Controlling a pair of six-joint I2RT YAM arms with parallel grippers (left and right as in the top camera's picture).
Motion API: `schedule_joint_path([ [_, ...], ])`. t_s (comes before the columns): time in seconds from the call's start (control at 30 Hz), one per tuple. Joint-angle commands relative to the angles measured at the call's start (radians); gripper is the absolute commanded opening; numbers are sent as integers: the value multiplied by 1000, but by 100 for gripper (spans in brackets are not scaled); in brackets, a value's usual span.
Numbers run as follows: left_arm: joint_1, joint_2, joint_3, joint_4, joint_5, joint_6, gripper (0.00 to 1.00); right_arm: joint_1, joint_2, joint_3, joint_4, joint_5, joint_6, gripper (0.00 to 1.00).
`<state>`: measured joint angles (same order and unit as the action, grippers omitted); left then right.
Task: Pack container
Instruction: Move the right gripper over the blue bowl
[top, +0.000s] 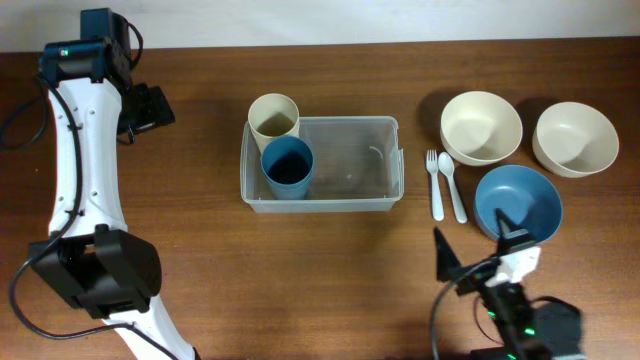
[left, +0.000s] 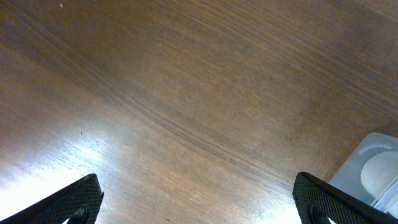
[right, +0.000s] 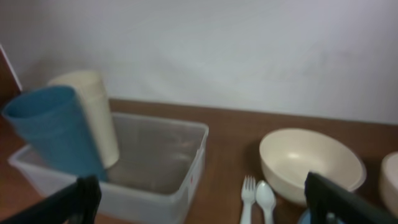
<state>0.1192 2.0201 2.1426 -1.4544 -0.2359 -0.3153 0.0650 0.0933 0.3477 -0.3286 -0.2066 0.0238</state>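
The clear plastic container (top: 350, 165) sits at the table's middle, with a cream cup (top: 273, 117) and a blue cup (top: 288, 167) standing in its left end. To its right lie a white fork (top: 435, 185) and spoon (top: 452, 187), two cream bowls (top: 481, 127) (top: 575, 138) and a blue bowl (top: 518, 203). My right gripper (top: 480, 245) is open and empty at the front, just below the blue bowl. In the right wrist view it (right: 205, 208) faces the container (right: 155, 202), fork (right: 247, 199) and spoon (right: 265, 200). My left gripper (top: 150, 108) is open and empty at the far left, over bare wood (left: 199, 211).
The container's corner (left: 373, 168) shows at the right edge of the left wrist view. A cream bowl (right: 311, 162) stands behind the cutlery in the right wrist view. The left arm's base stands at the front left (top: 100, 270).
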Motion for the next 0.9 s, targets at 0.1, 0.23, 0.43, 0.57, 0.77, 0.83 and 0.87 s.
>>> schedule_joint_path([
  [0.1,3,10,-2,3,4,-14,100,-8,345,621,-432,135,-89,99],
  [0.23,3,10,-2,3,4,-14,100,-8,645,1011,-801,197,-179,99],
  [0.43,3,10,-2,3,4,-14,100,-7,982,1410,-1083,109,-221,99],
  [0.57,3,10,-2,3,4,-14,100,-7,1102,1474,-1103,-90,-222,99],
  [0.77,3,10,-2,3,4,-14,100,-33,1220,1474,-1116,36,-80,99],
  [0.83,3,10,-2,3,4,-14,100,-86,1267,1474,-1144,169,74,99],
  [0.87,3,10,-2,3,4,-14,100,-123,1292,1474,-1168,224,153,99],
])
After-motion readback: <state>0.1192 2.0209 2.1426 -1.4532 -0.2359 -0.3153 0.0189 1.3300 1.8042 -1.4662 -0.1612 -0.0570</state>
